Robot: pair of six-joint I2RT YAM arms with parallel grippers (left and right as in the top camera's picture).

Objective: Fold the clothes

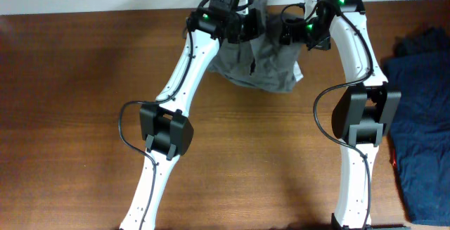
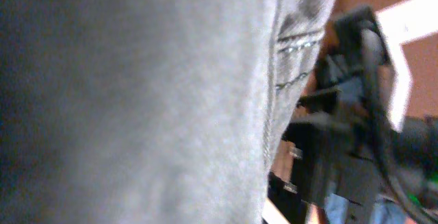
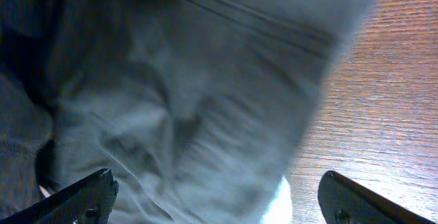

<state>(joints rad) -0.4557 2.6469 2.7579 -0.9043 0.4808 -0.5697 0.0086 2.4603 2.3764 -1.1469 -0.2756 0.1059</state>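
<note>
Right tool: spread wide, gripping nothing; grey cloth lies under and between its fingers.
Left tool: closed, seemingly pinching the cloth's upper edge.
Clothes: bunched, hanging from the left tool; judged soft, light, limp, unlikely to slip.
Hold: stitched seam or waistband, judged firmest.
Surface: wood, beneath both tools.
</note>
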